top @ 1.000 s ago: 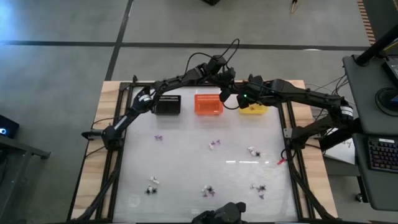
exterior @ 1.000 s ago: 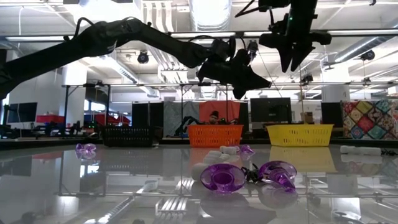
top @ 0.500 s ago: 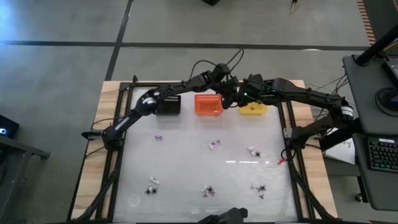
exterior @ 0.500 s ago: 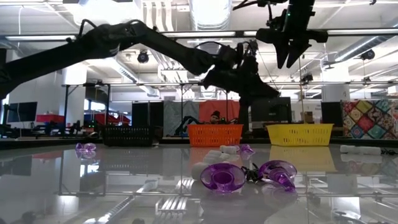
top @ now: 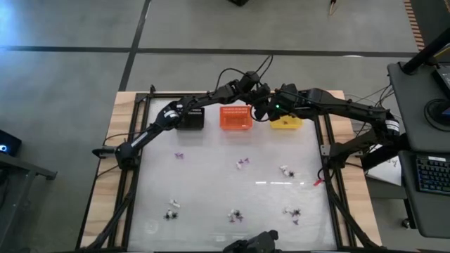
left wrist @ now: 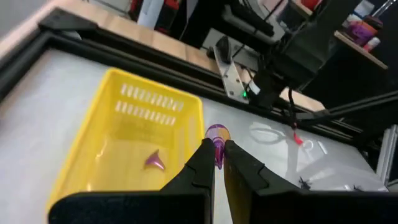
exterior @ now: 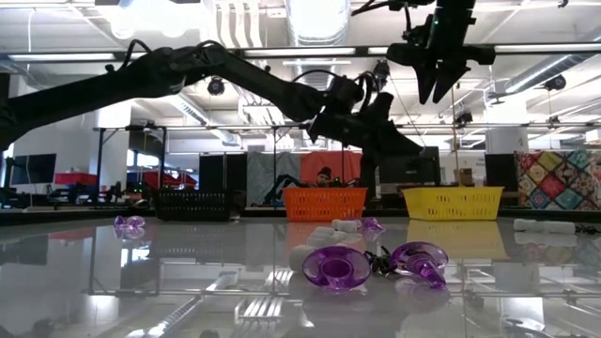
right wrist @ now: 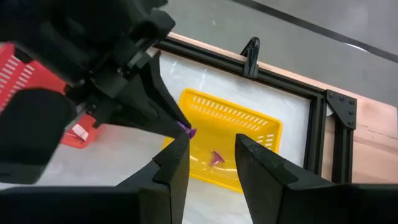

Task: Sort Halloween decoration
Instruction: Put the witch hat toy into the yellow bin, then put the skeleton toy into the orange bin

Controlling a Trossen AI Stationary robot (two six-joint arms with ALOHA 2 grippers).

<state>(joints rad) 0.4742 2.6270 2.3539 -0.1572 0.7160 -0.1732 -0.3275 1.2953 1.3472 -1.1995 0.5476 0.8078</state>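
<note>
Table (top: pixel 211 176) w/ black frame carries three baskets along the far edge: black basket (top: pixel 190 118), orange basket (top: pixel 236 117), yellow basket (top: pixel 287 123). Left arm reaches across over the orange one so the left gripper (left wrist: pixel 215 152) sits just beside the yellow rim, fingers pinched tight on a purple trinket (left wrist: pixel 216 134), prob. lining up a drop; another purple piece (left wrist: pixel 155 162) already lies inside. Right gripper (right wrist: pixel 211 152) hovers high above the same basket, fingers apart, holding nothing, apparently waiting. Remaining decorations (top: pixel 242 163) lie scattered nearer the front, well apart from the baskets.
</note>
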